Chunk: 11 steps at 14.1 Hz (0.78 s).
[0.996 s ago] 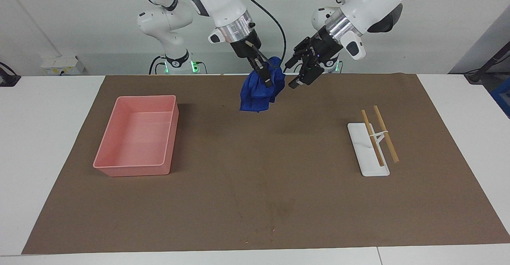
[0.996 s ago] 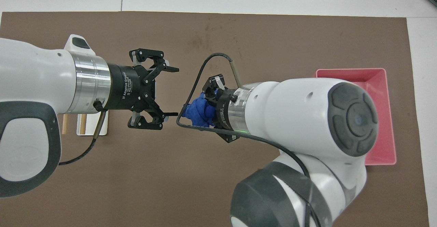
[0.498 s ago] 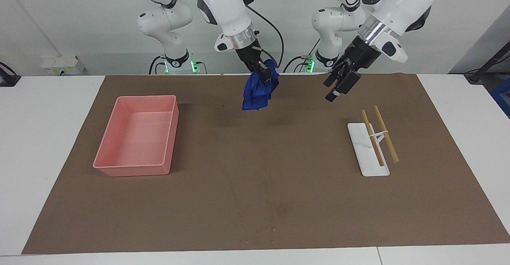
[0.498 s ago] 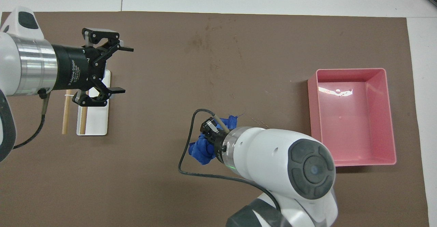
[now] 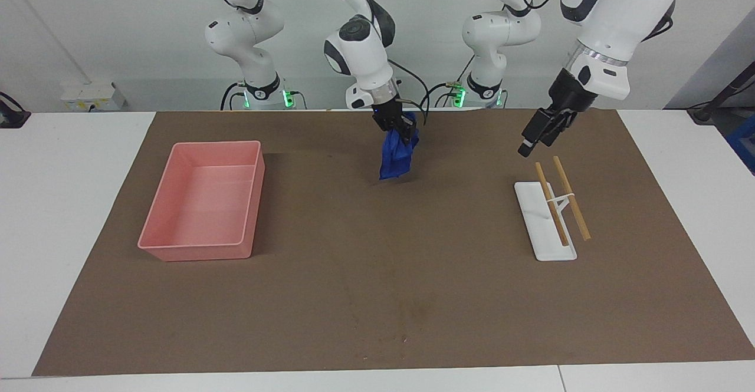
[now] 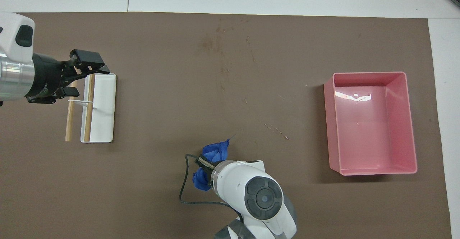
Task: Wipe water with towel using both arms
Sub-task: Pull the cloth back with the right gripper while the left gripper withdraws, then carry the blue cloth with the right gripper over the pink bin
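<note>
The deep-blue towel (image 5: 395, 159) hangs bunched from my right gripper (image 5: 404, 134), which is shut on its top. The towel's lower tip is just above the brown mat (image 5: 377, 274), near the mat's edge closest to the robots. In the overhead view the towel (image 6: 215, 152) shows on both sides of the right gripper (image 6: 205, 164), which the wrist mostly hides. My left gripper (image 5: 531, 141) is open and empty, in the air over the end of the white rack farthest from the robots. It also shows in the overhead view (image 6: 90, 82). I see no clear pool of water.
A pink tray (image 5: 177, 246) sits on the mat toward the right arm's end and shows in the overhead view (image 6: 370, 74). A white rack (image 5: 545, 233) with two wooden sticks (image 5: 571, 197) lies toward the left arm's end. Faint stains (image 6: 212, 45) mark the mat.
My right gripper has come down and drawn back toward the robots with the towel. My left gripper has swung away from the towel toward its own end, over the rack.
</note>
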Tool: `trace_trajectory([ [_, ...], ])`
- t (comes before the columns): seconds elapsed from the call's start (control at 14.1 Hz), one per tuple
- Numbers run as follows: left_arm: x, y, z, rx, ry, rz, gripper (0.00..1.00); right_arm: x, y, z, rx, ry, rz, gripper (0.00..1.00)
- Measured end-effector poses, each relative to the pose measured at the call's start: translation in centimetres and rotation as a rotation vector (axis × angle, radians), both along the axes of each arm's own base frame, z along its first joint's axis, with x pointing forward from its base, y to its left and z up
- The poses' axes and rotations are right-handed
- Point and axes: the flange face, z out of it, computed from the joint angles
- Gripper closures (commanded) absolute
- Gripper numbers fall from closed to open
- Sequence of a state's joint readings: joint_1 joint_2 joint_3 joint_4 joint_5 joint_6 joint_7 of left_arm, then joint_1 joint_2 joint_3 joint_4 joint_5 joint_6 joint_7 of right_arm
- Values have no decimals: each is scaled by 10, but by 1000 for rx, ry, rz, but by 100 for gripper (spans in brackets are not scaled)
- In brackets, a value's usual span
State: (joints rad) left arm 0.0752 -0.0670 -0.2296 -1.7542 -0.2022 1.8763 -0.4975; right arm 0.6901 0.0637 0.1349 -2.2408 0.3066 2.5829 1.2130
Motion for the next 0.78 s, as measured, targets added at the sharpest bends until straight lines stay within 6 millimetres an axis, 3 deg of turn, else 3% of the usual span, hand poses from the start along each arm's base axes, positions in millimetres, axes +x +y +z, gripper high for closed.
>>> trace_trajectory([
  [0.36,-12,17,-8,236,66,-384,0,8,-21,-24,-57,-121,376,100],
  [0.64,-15,27,12,250,109,-465,0,4,-29,-46,-85,-164,533,100],
  [0.78,-13,37,19,241,122,-462,0,11,-42,-51,-97,-175,576,100],
])
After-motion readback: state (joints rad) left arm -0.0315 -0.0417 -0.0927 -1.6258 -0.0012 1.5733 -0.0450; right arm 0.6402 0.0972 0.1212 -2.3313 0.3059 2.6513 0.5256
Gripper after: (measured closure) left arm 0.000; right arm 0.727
